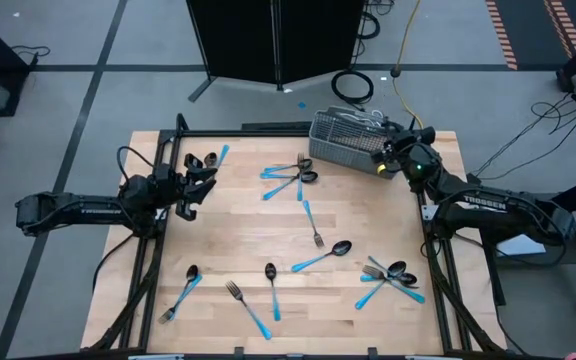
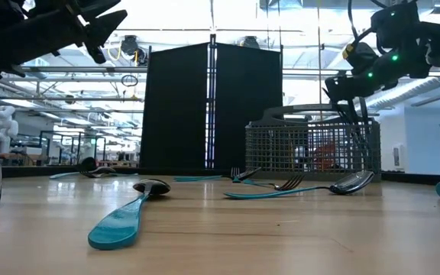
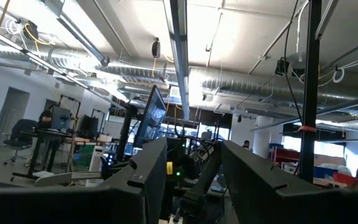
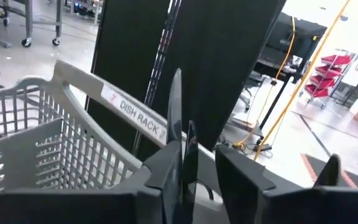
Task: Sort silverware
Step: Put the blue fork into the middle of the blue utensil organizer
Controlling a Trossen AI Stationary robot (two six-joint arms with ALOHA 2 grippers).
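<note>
Your right gripper (image 4: 197, 165) hangs over the grey wire-mesh basket (image 1: 346, 143) at the table's far right corner, fingers parted a little, a knife blade (image 4: 178, 106) standing between them; I judge this the drop step. The left gripper (image 1: 196, 185) waits spread, empty. Next you must fetch from the silverware (image 1: 321, 260) scattered on the table (image 1: 228, 250).

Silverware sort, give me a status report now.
Right gripper over the wire basket, a dark utensil blade between its fingers. Left gripper open, raised at table's left. Silverware mostly scattered on the table. Nothing blocking.
</note>
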